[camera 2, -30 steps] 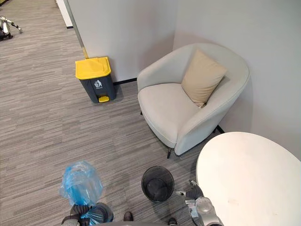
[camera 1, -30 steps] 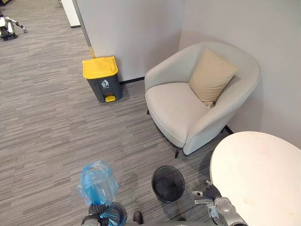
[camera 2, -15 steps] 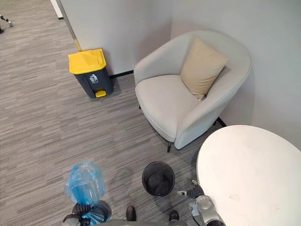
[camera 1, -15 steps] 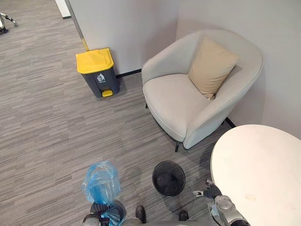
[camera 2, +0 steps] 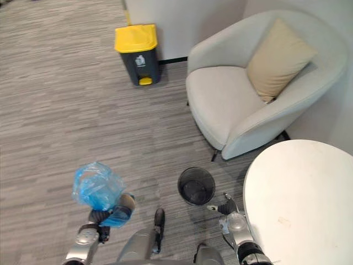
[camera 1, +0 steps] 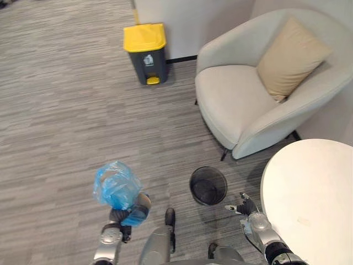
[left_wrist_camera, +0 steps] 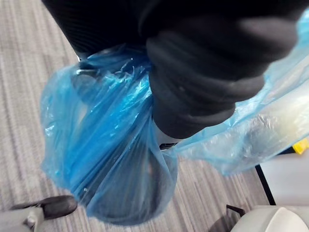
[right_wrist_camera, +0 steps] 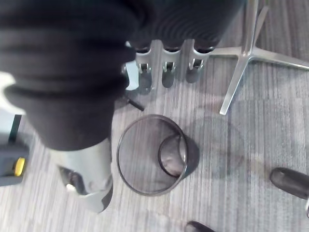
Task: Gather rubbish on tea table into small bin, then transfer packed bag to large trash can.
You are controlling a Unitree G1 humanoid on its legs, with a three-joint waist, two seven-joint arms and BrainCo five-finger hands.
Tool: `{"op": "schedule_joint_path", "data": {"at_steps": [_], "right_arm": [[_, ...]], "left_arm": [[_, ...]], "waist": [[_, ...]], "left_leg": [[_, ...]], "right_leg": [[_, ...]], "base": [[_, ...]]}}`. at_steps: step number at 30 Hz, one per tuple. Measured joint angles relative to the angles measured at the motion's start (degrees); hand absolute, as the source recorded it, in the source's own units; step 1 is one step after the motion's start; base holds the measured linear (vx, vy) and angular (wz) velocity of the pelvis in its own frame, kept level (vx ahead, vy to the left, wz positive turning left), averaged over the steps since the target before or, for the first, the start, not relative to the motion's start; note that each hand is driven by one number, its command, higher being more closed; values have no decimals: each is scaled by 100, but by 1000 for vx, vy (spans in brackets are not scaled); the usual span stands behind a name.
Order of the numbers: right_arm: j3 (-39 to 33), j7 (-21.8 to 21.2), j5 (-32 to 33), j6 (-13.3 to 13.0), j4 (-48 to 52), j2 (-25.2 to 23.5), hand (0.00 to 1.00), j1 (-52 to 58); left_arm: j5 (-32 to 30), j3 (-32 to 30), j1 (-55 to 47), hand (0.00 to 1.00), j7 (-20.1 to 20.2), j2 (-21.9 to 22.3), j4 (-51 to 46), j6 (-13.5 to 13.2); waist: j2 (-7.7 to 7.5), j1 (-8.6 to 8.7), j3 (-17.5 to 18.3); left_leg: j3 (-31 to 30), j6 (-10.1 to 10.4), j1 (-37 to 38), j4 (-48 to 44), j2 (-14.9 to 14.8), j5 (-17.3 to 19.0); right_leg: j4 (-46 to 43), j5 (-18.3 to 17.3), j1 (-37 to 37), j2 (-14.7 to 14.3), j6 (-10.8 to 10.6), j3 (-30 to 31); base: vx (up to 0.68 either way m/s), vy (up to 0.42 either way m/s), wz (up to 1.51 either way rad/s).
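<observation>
Where the blue bag (camera 1: pixel 115 185) hangs: off the floor at the robot's left, well apart from the yellow-lidded trash can (camera 1: pixel 145 52) by the wall.
Left hand (camera 1: pixel 132 211): curled tight round the bag's bunched neck.
Right hand (camera 1: pixel 244 208): fingers straight, holding nothing, between the empty mesh bin (camera 1: pixel 208 185) and the white desk (camera 1: pixel 314 199).
Handling: thin, soft, slippery film, probably light. It would likely swing, and could tear if snagged.
Hold: I'd take it by the gathered neck, never the belly.

Carpet (camera 1: pixel 66 110): mesh bin (camera 1: pixel 208 186), pedal bin (camera 1: pixel 145 53), armchair (camera 1: pixel 248 105)
</observation>
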State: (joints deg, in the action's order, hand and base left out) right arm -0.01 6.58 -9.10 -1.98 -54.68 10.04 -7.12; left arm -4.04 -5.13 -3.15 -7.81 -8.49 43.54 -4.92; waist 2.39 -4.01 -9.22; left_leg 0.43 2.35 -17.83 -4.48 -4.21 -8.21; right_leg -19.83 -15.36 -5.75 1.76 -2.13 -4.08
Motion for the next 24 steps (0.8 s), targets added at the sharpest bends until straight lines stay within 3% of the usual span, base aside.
{"op": "schedule_joint_path", "data": {"at_steps": [1,2,3,5,6,7,9,10,12,16,24], "right_arm": [[-10,0,1,6,-9,-10,0,50],[-218,21,3,12,-9,-46,0,172],[-312,65,5,18,-10,-62,0,194],[-589,105,21,35,-6,-48,0,316],[-599,100,33,37,-5,-14,0,350],[-630,100,58,36,1,16,0,407],[-785,99,74,39,-11,40,0,452],[-874,99,99,43,-28,-33,0,481],[-916,91,188,50,-28,-105,0,537],[-1078,93,202,52,-74,-77,0,525],[-1077,92,198,84,-172,-78,0,500]], "left_arm": [[0,3,-29,100,2,20,0,5],[2,4,-7,100,0,49,-26,9],[2,8,12,100,4,51,-30,7],[1,8,-75,100,13,57,-30,16],[1,9,-94,100,13,64,-30,17],[0,7,-96,100,12,66,-26,32],[-1,2,-57,100,13,51,-21,57],[-2,4,-50,100,19,29,7,66],[-11,25,-157,100,23,8,40,107],[-18,110,-266,100,39,-45,188,125],[-71,111,-210,100,62,-152,320,120]], "waist": [[32,11,-11],[-96,76,-66],[-146,88,-99],[-297,201,-129],[-302,203,-125],[-223,185,-90],[-138,205,-57],[-176,221,-67],[-248,209,-13],[-168,293,171],[-219,325,218]], "left_leg": [[53,44,23,106,-26,85],[393,90,-9,86,-81,435],[549,62,-56,-183,-86,447],[794,-105,-61,-1596,-29,669],[799,-90,36,-1797,-72,784],[804,-8,294,-1827,-189,1134],[922,120,752,-1211,-292,1358],[934,260,870,-906,-242,1256],[894,190,1104,-470,-81,1002],[869,69,1330,22,121,719],[906,8,1397,265,226,589]], "right_leg": [[25,42,26,-21,69,-155],[198,184,44,150,234,-524],[185,210,29,227,270,-627],[182,290,-4,534,263,-1021],[183,323,-14,558,255,-1075],[212,391,-83,556,243,-1197],[204,451,-188,563,161,-1387],[231,488,-186,596,111,-1416],[619,728,68,635,3,-1491],[1049,1043,263,665,-125,-1494],[1411,1302,342,646,-168,-1452]], "base": [[-325,-135,111],[-252,-84,106],[-288,-106,117],[-264,-99,101],[-220,-3,88],[-144,53,52],[-127,99,58],[-107,116,43],[-73,125,22],[-59,92,6],[-34,41,-4]]}}
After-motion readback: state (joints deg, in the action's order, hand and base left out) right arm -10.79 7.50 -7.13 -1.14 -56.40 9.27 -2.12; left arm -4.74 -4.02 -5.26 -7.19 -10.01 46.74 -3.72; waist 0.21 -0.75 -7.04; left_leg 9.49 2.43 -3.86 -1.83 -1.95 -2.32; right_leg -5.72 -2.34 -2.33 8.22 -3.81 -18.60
